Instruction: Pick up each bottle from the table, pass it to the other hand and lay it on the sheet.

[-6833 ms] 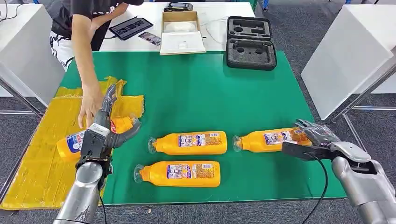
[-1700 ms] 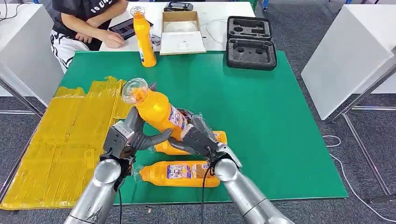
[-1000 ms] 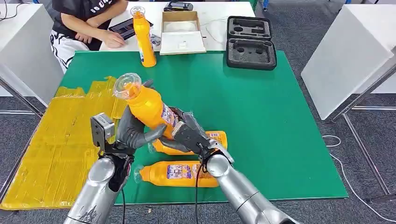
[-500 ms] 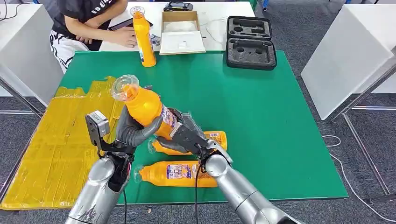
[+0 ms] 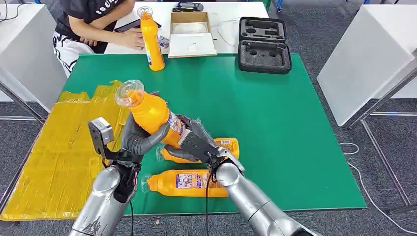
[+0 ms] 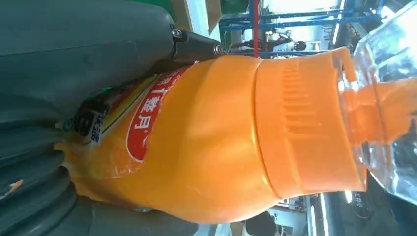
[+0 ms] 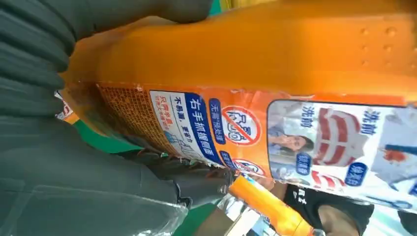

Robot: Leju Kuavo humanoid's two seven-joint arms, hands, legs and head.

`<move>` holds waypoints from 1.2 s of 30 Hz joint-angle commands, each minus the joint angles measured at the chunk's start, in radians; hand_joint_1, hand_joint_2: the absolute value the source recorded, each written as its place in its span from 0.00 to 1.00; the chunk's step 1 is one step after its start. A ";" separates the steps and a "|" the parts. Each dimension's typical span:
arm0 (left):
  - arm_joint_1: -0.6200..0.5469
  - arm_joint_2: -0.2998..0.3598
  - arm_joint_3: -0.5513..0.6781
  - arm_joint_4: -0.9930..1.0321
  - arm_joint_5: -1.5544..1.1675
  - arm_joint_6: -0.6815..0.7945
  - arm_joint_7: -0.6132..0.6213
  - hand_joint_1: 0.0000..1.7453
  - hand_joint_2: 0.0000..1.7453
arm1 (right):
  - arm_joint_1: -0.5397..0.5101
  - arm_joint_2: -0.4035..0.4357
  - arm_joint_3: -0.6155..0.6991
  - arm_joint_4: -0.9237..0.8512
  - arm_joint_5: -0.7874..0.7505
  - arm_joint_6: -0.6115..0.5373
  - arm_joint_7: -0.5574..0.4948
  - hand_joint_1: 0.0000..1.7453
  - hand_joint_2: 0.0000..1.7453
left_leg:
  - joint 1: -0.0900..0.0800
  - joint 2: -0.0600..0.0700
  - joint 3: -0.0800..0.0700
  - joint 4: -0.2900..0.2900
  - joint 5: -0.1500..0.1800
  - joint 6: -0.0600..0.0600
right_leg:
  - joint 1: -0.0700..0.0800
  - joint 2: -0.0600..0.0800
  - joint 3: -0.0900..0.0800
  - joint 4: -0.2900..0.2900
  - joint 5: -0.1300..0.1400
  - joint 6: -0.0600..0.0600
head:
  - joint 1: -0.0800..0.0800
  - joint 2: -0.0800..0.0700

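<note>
Gripping orange bottle [image 5: 153, 114], label reading "右手抓握" [image 7: 196, 129]: both robot hands.

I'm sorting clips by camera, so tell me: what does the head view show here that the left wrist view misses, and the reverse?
Head view alone: the yellow sheet, two bottles lying on the green table, an upright bottle by a person, and the right hand. Left wrist view alone: the ribbed collar under the clear cap, close up. Both: the held bottle in the left hand.

Left hand [image 5: 140, 135] and right hand [image 5: 194, 142], both gripping.
</note>
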 commanded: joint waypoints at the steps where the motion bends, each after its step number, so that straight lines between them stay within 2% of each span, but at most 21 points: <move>1: 0.013 0.019 0.035 -0.022 -0.069 0.071 -0.048 1.00 1.00 | -0.010 -0.068 0.026 -0.020 0.024 -0.055 -0.029 0.00 1.00 | 0.001 0.001 0.005 0.000 -0.002 -0.003 | 0.001 -0.001 0.006 -0.001 -0.002 -0.001 | 0.000 0.000; 2: 0.014 0.022 0.039 -0.031 -0.071 0.070 -0.046 1.00 1.00 | -0.008 -0.072 0.023 -0.033 0.023 -0.056 -0.027 0.00 1.00 | 0.000 0.001 0.003 0.000 -0.002 -0.002 | 0.001 0.000 0.004 -0.001 -0.001 -0.001 | 0.000 0.000; 4: 0.003 0.038 0.040 -0.043 -0.194 0.170 -0.052 1.00 1.00 | -0.006 -0.087 0.019 -0.074 0.030 -0.066 -0.014 0.00 1.00 | 0.001 0.001 0.003 0.001 -0.002 -0.002 | 0.001 -0.001 0.004 0.000 -0.002 -0.001 | 0.000 0.000; 6: -0.005 0.041 0.060 -0.043 -0.402 0.354 -0.041 1.00 1.00 | 0.016 -0.120 0.015 -0.152 0.086 -0.087 0.028 0.00 1.00 | 0.001 0.001 0.004 0.002 -0.003 -0.003 | 0.001 -0.001 0.005 0.000 -0.002 -0.001 | 0.000 0.000; 7: -0.007 0.042 0.069 -0.040 -0.464 0.414 -0.040 1.00 1.00 | 0.023 -0.127 0.013 -0.168 0.101 -0.093 0.035 0.00 0.00 | 0.001 0.000 0.002 0.001 -0.001 -0.002 | 0.001 -0.001 0.003 0.000 -0.001 -0.001 | 0.000 0.000; 8: -0.010 0.036 0.085 -0.028 -0.574 0.510 -0.022 1.00 1.00 | 0.048 -0.139 0.004 -0.211 0.132 -0.099 0.053 0.00 0.00 | 0.001 0.001 0.005 0.002 -0.003 -0.003 | 0.001 -0.001 0.006 0.000 -0.003 -0.001 | 0.000 0.000; 10: -0.011 0.038 0.093 -0.024 -0.572 0.509 -0.022 1.00 1.00 | 0.061 -0.146 0.001 -0.225 0.134 -0.099 0.053 0.00 0.00 | 0.001 -0.001 0.002 0.000 -0.001 -0.002 | 0.001 -0.002 0.003 -0.001 -0.001 -0.001 | 0.000 0.000; 11: -0.011 0.038 0.093 -0.024 -0.572 0.509 -0.022 1.00 1.00 | 0.061 -0.146 0.001 -0.225 0.134 -0.099 0.053 0.00 0.00 | 0.002 0.000 0.008 0.002 -0.005 -0.005 | 0.002 -0.003 0.011 0.000 -0.005 -0.002 | 0.000 0.000; 12: -0.010 0.034 0.099 -0.019 -0.588 0.520 -0.024 1.00 1.00 | 0.070 -0.151 0.004 -0.237 0.165 -0.106 0.062 0.00 0.00 | 0.000 0.001 0.003 0.000 -0.001 -0.002 | 0.000 -0.001 0.003 -0.001 -0.001 -0.001 | 0.000 0.000; 16: -0.021 0.048 0.141 0.024 -0.862 0.716 0.010 1.00 1.00 | 0.143 -0.177 -0.031 -0.354 0.269 -0.163 0.076 0.00 0.00 | 0.001 0.000 0.005 0.001 -0.003 -0.003 | 0.001 -0.003 0.006 0.000 -0.003 -0.001 | 0.000 0.000; 26: -0.021 0.048 0.149 0.024 -0.861 0.713 0.009 1.00 1.00 | 0.156 -0.179 -0.034 -0.379 0.280 -0.158 0.083 0.00 0.00 | 0.001 0.001 0.003 0.000 -0.002 -0.002 | 0.001 -0.001 0.003 -0.001 -0.001 -0.001 | 0.000 0.000; 28: -0.025 0.051 0.168 0.047 -1.109 0.796 0.110 1.00 1.00 | 0.176 -0.171 -0.054 -0.409 0.315 -0.179 0.078 0.00 0.00 | 0.001 0.001 0.005 0.001 -0.003 -0.003 | 0.001 -0.001 0.005 0.000 -0.002 -0.001 | 0.000 0.000; 32: -0.056 0.064 0.235 0.073 -1.394 0.800 0.203 1.00 1.00 | 0.210 -0.180 -0.081 -0.510 0.376 -0.197 0.108 0.00 0.00 | 0.001 0.001 0.005 0.002 -0.003 -0.004 | 0.001 -0.001 0.006 0.000 -0.003 -0.002 | 0.000 0.000; 33: -0.066 0.068 0.261 0.095 -1.611 0.800 0.288 1.00 1.00 | 0.216 -0.179 -0.091 -0.532 0.404 -0.217 0.115 0.00 0.00 | 0.000 0.000 0.002 0.001 -0.002 -0.003 | 0.001 -0.001 0.003 0.000 -0.002 -0.001 | 0.000 0.000; 34: -0.084 0.099 0.257 0.131 -1.736 0.790 0.400 1.00 1.00 | 0.225 -0.176 -0.099 -0.562 0.438 -0.238 0.122 0.00 0.00 | 0.001 0.001 0.004 0.001 -0.003 -0.003 | 0.001 -0.001 0.005 0.000 -0.003 -0.001 | 0.000 0.000; 35: -0.127 0.232 0.086 0.170 -1.736 0.743 0.623 1.00 1.00 | 0.237 -0.177 -0.105 -0.594 0.452 -0.226 0.124 0.00 0.00 | 0.001 0.002 0.003 0.001 -0.002 -0.003 | 0.001 0.000 0.003 0.000 -0.002 -0.001 | 0.000 0.000; 36: -0.171 0.313 -0.056 0.212 -1.736 0.709 0.769 1.00 1.00 | 0.245 -0.175 -0.110 -0.611 0.462 -0.220 0.129 0.00 0.00 | 0.001 0.002 0.005 0.001 -0.003 -0.003 | 0.001 0.000 0.005 0.000 -0.002 -0.002 | 0.000 0.000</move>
